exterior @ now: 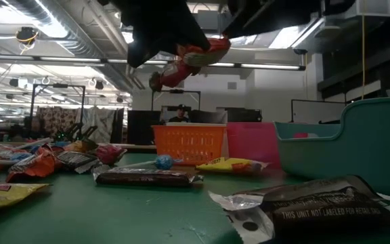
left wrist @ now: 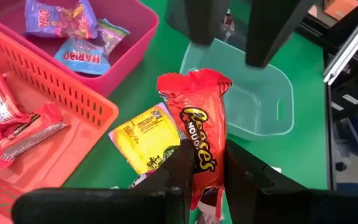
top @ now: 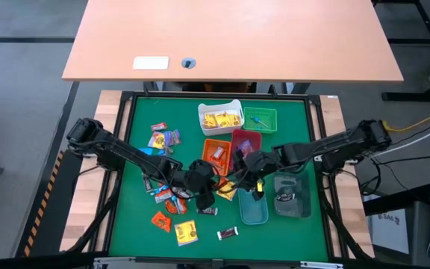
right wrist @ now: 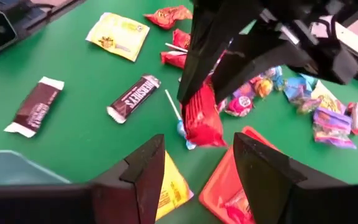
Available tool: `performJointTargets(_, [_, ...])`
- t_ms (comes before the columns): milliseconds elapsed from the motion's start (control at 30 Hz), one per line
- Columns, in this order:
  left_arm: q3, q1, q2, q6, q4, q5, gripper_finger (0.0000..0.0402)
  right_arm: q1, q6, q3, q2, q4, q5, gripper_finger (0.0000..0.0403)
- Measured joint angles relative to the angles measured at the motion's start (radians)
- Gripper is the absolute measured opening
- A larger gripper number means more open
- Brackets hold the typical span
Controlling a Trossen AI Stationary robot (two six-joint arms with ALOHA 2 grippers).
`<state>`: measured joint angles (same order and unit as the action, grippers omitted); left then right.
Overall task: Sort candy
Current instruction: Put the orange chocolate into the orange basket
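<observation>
We saw the left gripper (left wrist: 205, 168) clamped on an orange Reese's bar (left wrist: 199, 124), holding it in the air above the green mat (top: 290, 119), near the orange basket (top: 216, 155) and the teal bin (top: 253, 211). In the low view the bar (exterior: 191, 59) hung clear of the table. The right gripper (right wrist: 197, 163) hovered just beside it with its fingers spread apart and nothing between them. Beneath the raised bar lay a yellow packet (left wrist: 143, 138). More candy lay loose on the mat: 2 dark brown bars (right wrist: 133, 98), a yellow wrapper (right wrist: 117, 35) and a cluster of mixed sweets (top: 164, 137) on the left side. Some wrapped sweets already sat in the orange basket and in the pink bin (left wrist: 129, 25).
</observation>
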<state>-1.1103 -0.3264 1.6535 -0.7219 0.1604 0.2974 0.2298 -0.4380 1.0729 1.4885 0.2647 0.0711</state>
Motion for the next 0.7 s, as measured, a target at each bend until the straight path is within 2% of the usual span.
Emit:
performJointTargets(433, [0.000,0.001,0.000,0.000,-0.049,0.000,0.0059,0.000,-0.044,0.000,0.049,-0.063,-0.001,0.0182])
performJointTargets(533, [0.000,0.001,0.000,0.000,-0.050,0.000,0.0059,0.000,-0.044,0.000,0.049,-0.064,-0.001,0.0156])
performJointTargets(700, [0.000,0.001,0.000,0.000,-0.050,0.000,0.0059,-0.001,-0.044,0.000,0.049,-0.062,-0.006,0.0090])
